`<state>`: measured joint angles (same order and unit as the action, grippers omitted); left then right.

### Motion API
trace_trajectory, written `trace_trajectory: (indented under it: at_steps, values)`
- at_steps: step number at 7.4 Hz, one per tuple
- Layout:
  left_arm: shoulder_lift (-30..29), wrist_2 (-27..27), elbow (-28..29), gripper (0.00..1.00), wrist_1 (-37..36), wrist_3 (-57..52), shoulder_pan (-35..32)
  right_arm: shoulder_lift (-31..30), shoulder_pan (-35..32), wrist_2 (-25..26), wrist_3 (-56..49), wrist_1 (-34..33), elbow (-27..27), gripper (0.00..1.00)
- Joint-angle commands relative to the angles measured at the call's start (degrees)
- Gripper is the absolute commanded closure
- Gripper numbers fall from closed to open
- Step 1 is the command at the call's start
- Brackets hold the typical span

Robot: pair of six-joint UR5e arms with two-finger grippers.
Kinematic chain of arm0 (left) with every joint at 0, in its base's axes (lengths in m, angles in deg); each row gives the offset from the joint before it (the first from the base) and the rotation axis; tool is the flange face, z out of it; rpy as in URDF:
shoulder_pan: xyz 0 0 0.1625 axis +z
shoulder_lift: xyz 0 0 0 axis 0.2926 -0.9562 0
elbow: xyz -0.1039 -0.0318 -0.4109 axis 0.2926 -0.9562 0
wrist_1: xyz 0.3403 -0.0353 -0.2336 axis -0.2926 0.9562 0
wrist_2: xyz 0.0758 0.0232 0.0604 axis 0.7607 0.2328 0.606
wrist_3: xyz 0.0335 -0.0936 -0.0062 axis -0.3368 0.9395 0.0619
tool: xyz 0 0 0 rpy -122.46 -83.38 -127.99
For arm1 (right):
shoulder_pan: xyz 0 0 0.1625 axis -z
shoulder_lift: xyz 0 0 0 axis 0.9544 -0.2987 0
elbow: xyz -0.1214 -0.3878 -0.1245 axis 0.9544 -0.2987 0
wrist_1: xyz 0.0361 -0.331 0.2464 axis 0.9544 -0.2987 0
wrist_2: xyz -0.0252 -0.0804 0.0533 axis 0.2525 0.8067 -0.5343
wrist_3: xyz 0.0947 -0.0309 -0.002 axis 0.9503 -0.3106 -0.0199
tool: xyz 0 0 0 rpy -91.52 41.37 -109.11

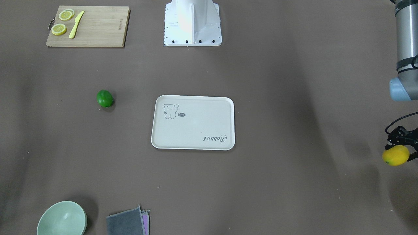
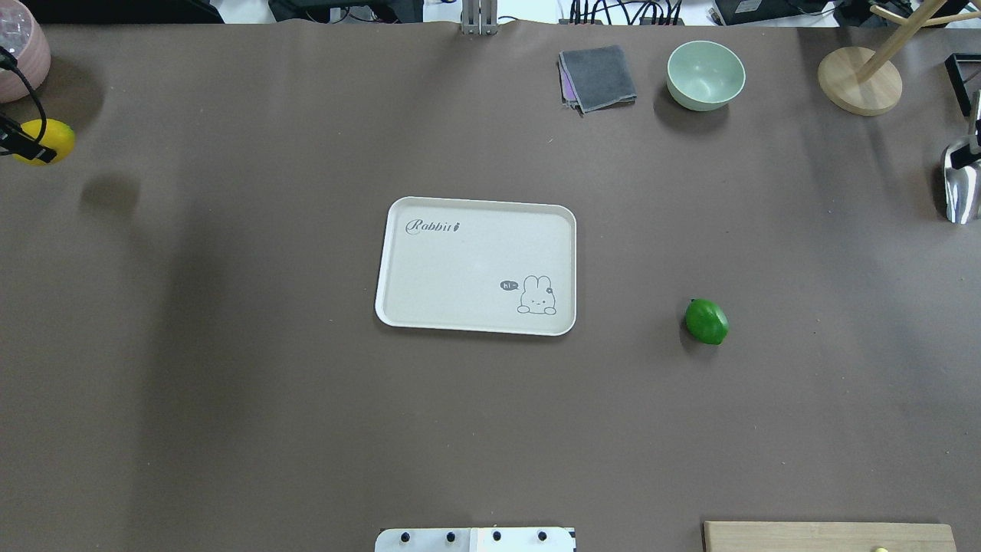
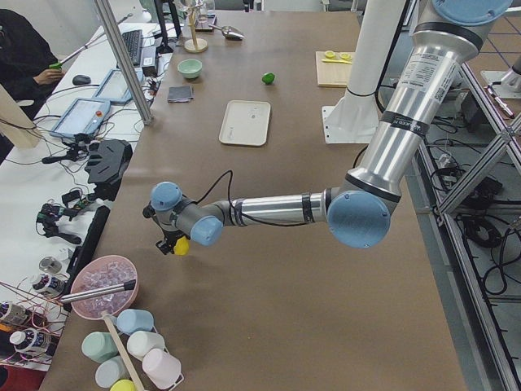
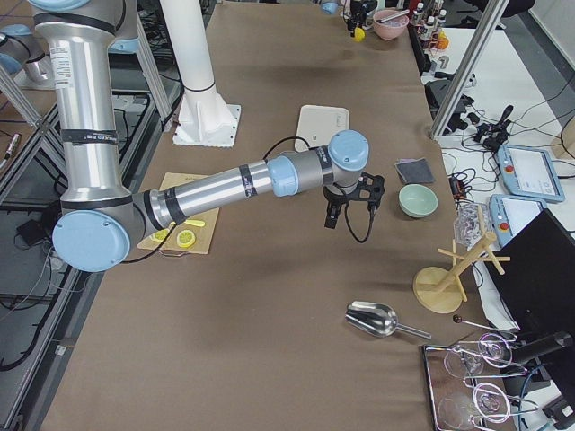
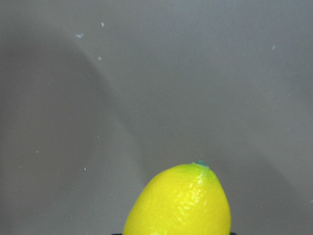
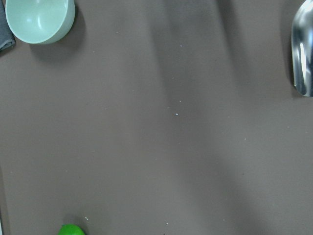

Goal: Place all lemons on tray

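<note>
My left gripper (image 1: 400,148) is shut on the yellow lemon (image 1: 395,155) and holds it above the table at its far left end, well away from the tray; the lemon's shadow lies on the table below. The lemon fills the bottom of the left wrist view (image 5: 178,203) and shows at the overhead view's left edge (image 2: 50,138). The off-white tray (image 1: 196,130) lies bare in the table's middle (image 2: 460,268). The green lemon (image 2: 706,321) rests on the table to the tray's right (image 1: 104,98). My right gripper (image 4: 350,208) hovers above the table beyond the green lemon; it is open.
A wooden cutting board (image 1: 98,29) with lemon slices and a yellow knife lies near the robot base (image 1: 192,23). A green bowl (image 2: 705,74), a grey cloth (image 2: 599,77), a wooden stand (image 2: 858,80) and a metal scoop (image 2: 962,184) stand at the far right. A pink bowl (image 2: 19,50) sits far left.
</note>
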<state>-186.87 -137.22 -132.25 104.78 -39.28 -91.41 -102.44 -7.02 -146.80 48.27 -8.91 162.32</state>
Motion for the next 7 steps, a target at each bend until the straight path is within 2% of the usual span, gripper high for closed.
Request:
trace_trajectory:
  at_steps: [1,2,4,5,7]
  values:
    - [-0.9,-2.2,-8.7,1.0,-9.4,4.8,-0.9,5.2,7.8,7.6,4.0,0.1,0.9,0.0]
    - [-0.7,-3.1,-10.9,1.0,-9.3,8.8,-0.9,6.3,11.0,9.0,4.1,2.1,0.8,0.0]
    - [-0.2,-5.5,-17.1,1.0,-9.8,18.7,-0.8,6.0,19.4,15.5,4.6,13.2,-0.9,0.0]
    - [-1.0,-5.2,-18.2,1.0,-9.7,23.4,-0.2,6.4,23.8,19.7,5.0,14.1,-0.6,0.0]
    - [-2.1,-4.6,-19.9,1.0,-9.8,30.1,2.5,6.5,30.6,22.2,9.1,14.5,-0.7,0.0]
